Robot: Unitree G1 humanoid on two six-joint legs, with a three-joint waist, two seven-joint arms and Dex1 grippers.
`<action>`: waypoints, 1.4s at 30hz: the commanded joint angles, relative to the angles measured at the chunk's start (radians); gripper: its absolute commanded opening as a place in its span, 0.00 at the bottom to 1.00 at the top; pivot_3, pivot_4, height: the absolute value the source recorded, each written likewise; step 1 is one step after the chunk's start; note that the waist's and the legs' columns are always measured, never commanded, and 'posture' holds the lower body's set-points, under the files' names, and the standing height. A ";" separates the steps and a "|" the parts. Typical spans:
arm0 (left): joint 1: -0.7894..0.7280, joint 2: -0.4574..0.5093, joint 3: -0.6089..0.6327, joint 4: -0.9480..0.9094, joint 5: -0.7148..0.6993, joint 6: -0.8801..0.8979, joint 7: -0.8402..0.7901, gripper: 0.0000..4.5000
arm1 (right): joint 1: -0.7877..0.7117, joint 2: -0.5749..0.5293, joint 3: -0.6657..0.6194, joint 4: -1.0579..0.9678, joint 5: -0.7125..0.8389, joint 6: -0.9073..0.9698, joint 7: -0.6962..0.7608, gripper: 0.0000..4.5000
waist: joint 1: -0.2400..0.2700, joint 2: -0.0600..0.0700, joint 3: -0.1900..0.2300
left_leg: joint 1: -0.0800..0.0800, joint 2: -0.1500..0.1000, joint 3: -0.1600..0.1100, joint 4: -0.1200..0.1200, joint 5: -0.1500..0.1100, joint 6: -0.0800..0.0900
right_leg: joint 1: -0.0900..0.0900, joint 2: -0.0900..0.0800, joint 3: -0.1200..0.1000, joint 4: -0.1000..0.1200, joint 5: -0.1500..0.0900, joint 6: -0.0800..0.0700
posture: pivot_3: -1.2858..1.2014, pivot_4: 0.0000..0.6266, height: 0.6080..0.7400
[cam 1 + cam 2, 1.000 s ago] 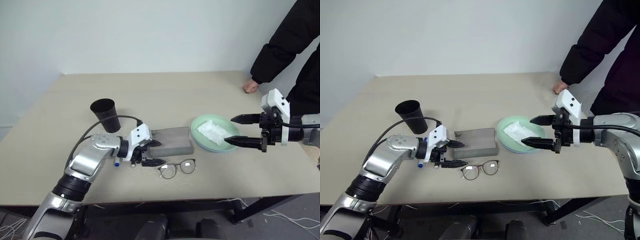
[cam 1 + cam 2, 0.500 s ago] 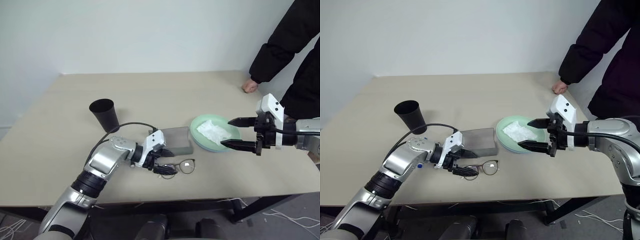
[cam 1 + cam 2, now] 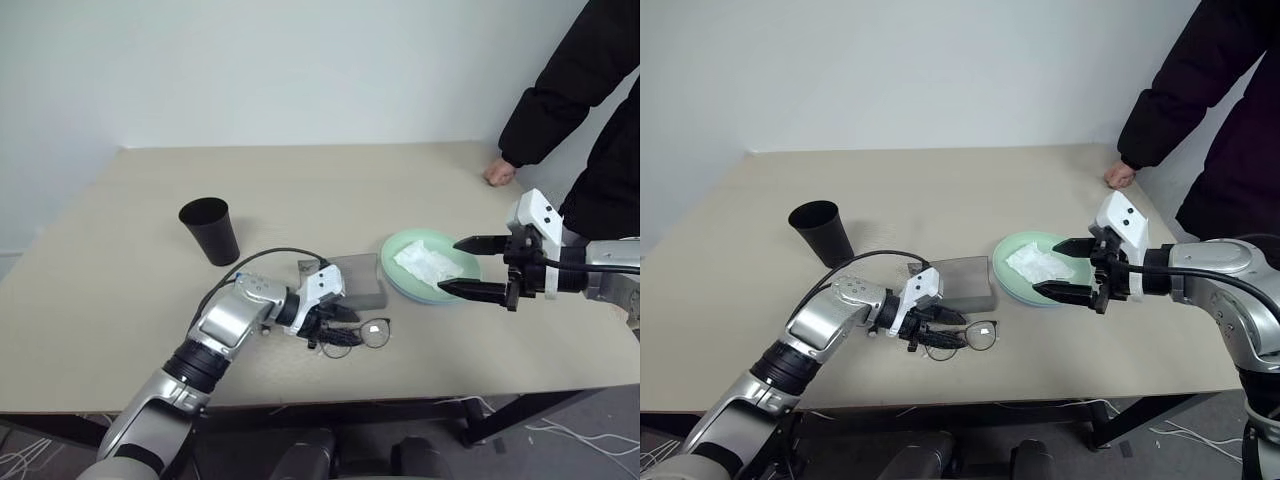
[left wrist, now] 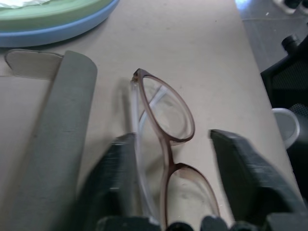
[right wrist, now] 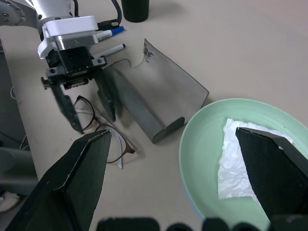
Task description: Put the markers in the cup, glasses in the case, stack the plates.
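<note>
My left claw [image 4: 166, 159] straddles the thin dark-framed spectacles with rounded clear lenses [image 3: 355, 336], one black finger on each side of the near lens, jaws partly spread and not yet pressing the frame. The spectacles lie flat on the beige tabletop [image 3: 300, 200], just beside the grey fabric-look rectangular case [image 3: 355, 283], which sits at about twelve o'clock from them.

My worry is the grip. If I close on the lens rim rather than the bridge, I judge the frame could twist, skid on the table or spring out. The case's long edge is very near my inner finger [image 4: 118, 178], so a sloppy lift could nudge it toward the pale green round plate [image 3: 400, 275] at its three o'clock.

My right claw [image 3: 476, 268] hangs wide open and empty over that plate's near rim, above the crumpled white tissue [image 3: 428, 263]; a light blue plate rim [image 4: 57, 33] peeks from beneath the green one. The two slim white markers [image 5: 111, 41] lie by my left wrist, and dragging the arm back could roll them. The matte black tapered cup [image 3: 211, 230] stands at ten o'clock, well apart.
</note>
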 commanded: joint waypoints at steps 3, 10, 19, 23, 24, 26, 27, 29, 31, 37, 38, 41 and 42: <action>-0.033 -0.009 -0.013 0.007 0.022 -0.038 -0.016 0.14 | -0.005 -0.001 -0.017 -0.026 0.018 -0.010 -0.007 1.00 | 0.000 0.000 0.000 | 0.000 0.000 -0.001 0.001 0.000 0.000 | 0.001 0.000 -0.001 0.000 0.000 0.001 | 0.52 0.00 0.90; -0.030 0.008 -0.034 0.004 0.050 -0.060 -0.047 0.14 | -0.005 -0.002 -0.015 -0.027 0.014 -0.012 -0.010 1.00 | 0.000 0.000 0.000 | 0.000 0.000 -0.001 0.002 0.000 0.000 | 0.002 0.000 -0.001 0.000 0.000 0.000 | 0.52 0.00 0.90; -0.034 0.010 -0.033 0.009 0.055 -0.063 -0.069 0.14 | -0.011 -0.003 -0.009 -0.023 0.008 -0.014 -0.013 1.00 | 0.000 0.000 0.000 | 0.000 0.000 -0.002 0.002 0.000 0.000 | 0.002 0.000 -0.002 0.000 0.000 0.000 | 0.52 0.00 0.90; -0.038 0.007 -0.028 0.014 0.052 -0.056 -0.078 0.06 | -0.015 -0.004 -0.003 -0.018 0.003 -0.018 -0.014 1.00 | 0.000 0.000 0.000 | 0.000 0.000 -0.002 0.002 0.000 0.000 | 0.002 0.000 -0.002 0.000 0.000 0.000 | 0.52 0.00 0.90; -0.041 0.001 -0.024 0.018 0.049 -0.052 -0.077 0.02 | -0.016 -0.003 0.000 -0.016 0.001 -0.020 -0.015 1.00 | 0.000 0.001 0.000 | 0.000 0.000 -0.002 0.002 0.000 0.000 | 0.002 0.000 -0.002 0.000 0.000 0.000 | 0.52 0.00 0.90; -0.048 -0.010 -0.016 0.026 0.039 -0.047 -0.073 0.01 | -0.019 -0.001 0.006 -0.014 -0.003 -0.022 -0.016 1.00 | 0.000 0.001 -0.001 | 0.000 0.000 -0.002 0.003 0.000 0.000 | 0.004 0.000 -0.003 -0.001 0.000 0.000 | 0.52 0.00 0.90; -0.050 -0.016 -0.009 0.026 0.029 -0.039 -0.072 0.01 | -0.017 -0.002 0.008 -0.015 -0.004 -0.024 -0.016 1.00 | 0.000 0.001 -0.001 | 0.000 0.000 -0.003 0.003 0.000 0.000 | 0.005 0.000 -0.004 -0.001 0.000 0.000 | 0.52 0.00 0.90; -0.055 -0.025 0.009 0.019 0.003 -0.012 -0.077 0.01 | -0.014 -0.003 0.011 -0.017 -0.004 -0.027 -0.016 1.00 | 0.000 0.001 -0.001 | 0.000 0.000 -0.004 0.004 0.000 0.000 | 0.007 0.000 -0.005 -0.001 0.000 0.000 | 0.52 0.00 0.90; -0.067 -0.031 0.037 0.008 -0.038 0.037 -0.092 0.01 | -0.015 -0.003 0.014 -0.016 -0.004 -0.029 -0.016 1.00 | 0.000 0.001 0.000 | 0.000 0.000 -0.004 0.005 0.000 0.000 | 0.008 -0.001 -0.007 -0.001 0.000 0.000 | 0.52 0.00 0.90; -0.174 -0.030 0.140 0.109 -0.125 0.112 -0.112 0.01 | -0.025 -0.001 0.026 -0.007 -0.009 -0.036 -0.017 1.00 | 0.000 0.001 0.000 | 0.000 0.000 -0.006 0.005 0.000 0.000 | 0.008 -0.001 -0.009 -0.001 0.000 0.000 | 0.52 0.00 0.90; -0.206 -0.034 0.163 0.166 -0.126 0.102 -0.103 0.01 | -0.025 0.001 0.029 -0.006 -0.010 -0.038 -0.018 1.00 | 0.000 0.001 0.000 | 0.000 0.000 -0.006 0.005 0.000 0.000 | 0.008 -0.001 -0.010 -0.001 0.000 0.000 | 0.52 0.00 0.90; -0.291 -0.042 0.194 0.342 -0.089 0.014 -0.079 0.01 | -0.025 0.006 0.038 -0.003 -0.015 -0.046 -0.021 1.00 | -0.001 0.001 0.000 | 0.000 0.000 -0.006 0.005 0.000 0.000 | 0.008 -0.001 -0.010 -0.001 0.000 0.000 | 0.52 0.00 0.90; -0.319 -0.044 0.197 0.399 -0.071 -0.023 -0.074 0.01 | -0.026 0.008 0.040 -0.003 -0.015 -0.047 -0.021 1.00 | -0.001 0.001 0.000 | 0.000 0.000 -0.006 0.005 0.000 0.000 | 0.008 -0.001 -0.010 -0.002 0.000 0.000 | 0.52 0.00 0.90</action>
